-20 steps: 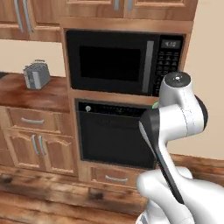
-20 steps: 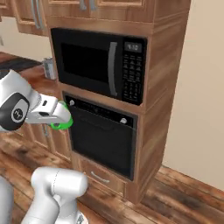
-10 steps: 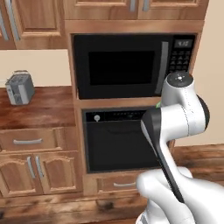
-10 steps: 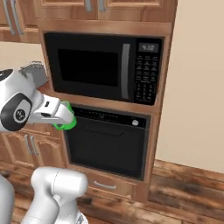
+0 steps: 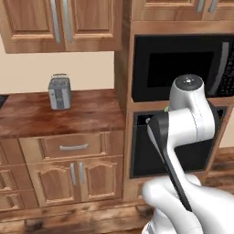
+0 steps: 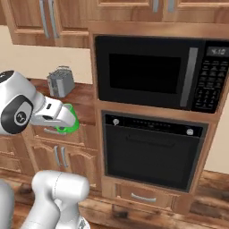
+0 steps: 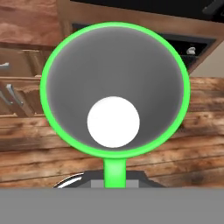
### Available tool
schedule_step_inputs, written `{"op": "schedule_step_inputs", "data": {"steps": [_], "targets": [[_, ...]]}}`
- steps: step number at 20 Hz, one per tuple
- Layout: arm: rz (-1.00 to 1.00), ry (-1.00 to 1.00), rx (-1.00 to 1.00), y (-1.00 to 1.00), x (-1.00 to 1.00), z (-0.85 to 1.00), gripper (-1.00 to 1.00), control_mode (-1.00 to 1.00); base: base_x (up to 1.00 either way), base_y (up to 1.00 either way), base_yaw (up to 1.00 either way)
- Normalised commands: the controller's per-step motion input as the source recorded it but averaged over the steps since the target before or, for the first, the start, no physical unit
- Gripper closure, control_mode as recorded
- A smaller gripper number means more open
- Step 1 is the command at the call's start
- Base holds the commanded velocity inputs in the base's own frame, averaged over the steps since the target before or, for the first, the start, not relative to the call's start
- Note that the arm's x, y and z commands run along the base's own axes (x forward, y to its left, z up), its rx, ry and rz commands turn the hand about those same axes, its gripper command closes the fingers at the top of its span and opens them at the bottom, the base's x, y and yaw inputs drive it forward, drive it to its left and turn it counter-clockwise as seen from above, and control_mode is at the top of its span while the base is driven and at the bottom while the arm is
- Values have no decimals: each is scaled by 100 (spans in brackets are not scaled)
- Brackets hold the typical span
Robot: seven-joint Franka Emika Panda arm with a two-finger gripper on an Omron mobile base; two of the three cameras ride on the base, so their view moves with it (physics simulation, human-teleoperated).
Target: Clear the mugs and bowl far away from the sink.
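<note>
My hand (image 6: 67, 120) is clamped on the green mug (image 7: 115, 89), carrying it in the air before the oven (image 6: 154, 152), beside the worktop (image 5: 68, 112) end. This mug isn't set down yet; the red mug and bowl remain, I judge.

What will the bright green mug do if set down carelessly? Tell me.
The small bright green cylindrical mug looks rigid, so it should keep its shape. Its round wall suggests it would roll if laid sideways. Carried by its handle in shut jaws, it may swing slightly.
</note>
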Motion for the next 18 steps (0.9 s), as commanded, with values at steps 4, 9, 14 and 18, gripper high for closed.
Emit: {"op": "schedule_step_inputs", "data": {"steps": [4,9,14,18], "targets": [[0,0,0,0,0,0,100,100,21,100,-7],[0,0,0,0,0,0,100,100,37,85,-28],[0,0,0,0,0,0,100,100,27,72,-38],[0,0,0,0,0,0,100,100,42,50,-22]]}}
